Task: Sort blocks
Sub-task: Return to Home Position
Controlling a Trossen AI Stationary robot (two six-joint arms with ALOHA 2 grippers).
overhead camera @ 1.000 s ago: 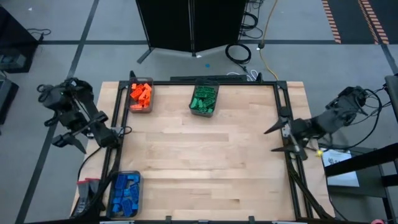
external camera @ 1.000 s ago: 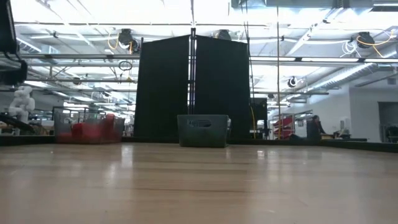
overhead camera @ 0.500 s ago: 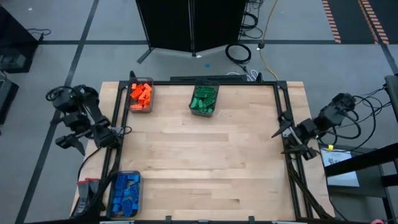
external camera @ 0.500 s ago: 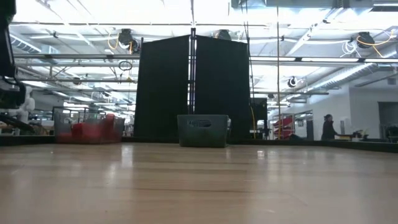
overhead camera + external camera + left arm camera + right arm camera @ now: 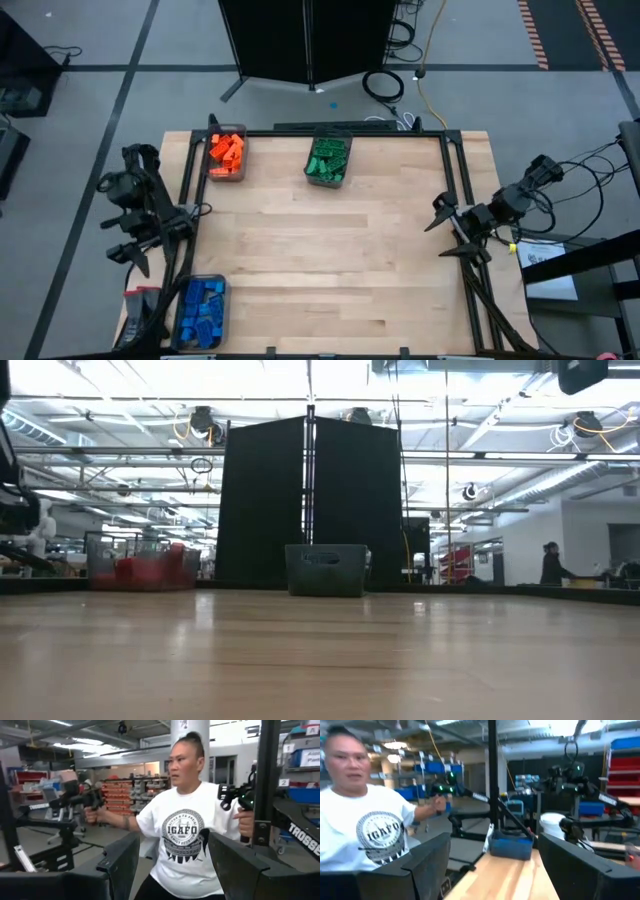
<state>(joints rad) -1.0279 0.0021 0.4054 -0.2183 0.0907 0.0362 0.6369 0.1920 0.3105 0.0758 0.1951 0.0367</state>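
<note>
High view shows the blocks [image 5: 226, 150] sorted by color in three bins [image 5: 226, 177] at the edges of the desk [image 5: 330, 260]. My left gripper [image 5: 138, 247] and right gripper [image 5: 444, 235] hang at its sides, fingers spread, empty. I should fold back slowly, away from the bins.

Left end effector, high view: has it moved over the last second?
Yes. The left end effector has shifted toward the dark translucent rectangular bin holding blue studded plastic blocks.

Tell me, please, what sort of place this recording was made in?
Probably a robotics lab in an industrial hall: exposed ceiling pipes overhead, stocked storage shelves in the background, and a person gripping robot-style control handles.
</note>
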